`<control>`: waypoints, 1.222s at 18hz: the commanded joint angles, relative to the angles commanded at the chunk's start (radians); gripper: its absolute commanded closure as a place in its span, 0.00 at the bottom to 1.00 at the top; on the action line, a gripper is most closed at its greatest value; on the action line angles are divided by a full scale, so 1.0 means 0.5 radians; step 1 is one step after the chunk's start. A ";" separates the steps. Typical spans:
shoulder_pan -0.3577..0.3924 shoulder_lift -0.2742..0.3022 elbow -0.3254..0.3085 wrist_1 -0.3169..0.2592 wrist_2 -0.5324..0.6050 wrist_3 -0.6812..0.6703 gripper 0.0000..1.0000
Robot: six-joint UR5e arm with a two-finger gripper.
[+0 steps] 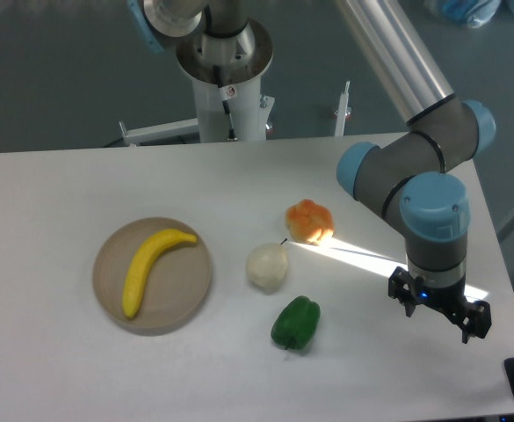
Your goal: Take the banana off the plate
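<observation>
A bright yellow curved banana [149,268] lies on a round tan plate [192,290] at the left of the white table. My gripper [438,317] hangs at the right side of the table, far from the plate, pointing down. Its two dark fingers stand apart with nothing between them, so it is open and empty.
A pale pear [267,266] sits right of the plate. A green bell pepper [295,323] lies in front of it. An orange-red fruit [310,221] lies behind. The arm's base column [228,88] stands at the table's back edge.
</observation>
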State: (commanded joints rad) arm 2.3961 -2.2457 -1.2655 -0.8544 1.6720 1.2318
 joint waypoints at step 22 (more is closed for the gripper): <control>-0.316 0.533 -0.460 -0.107 -0.012 -0.867 0.00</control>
State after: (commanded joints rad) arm 2.2382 -1.9791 -1.4954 -0.9080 1.6659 0.7982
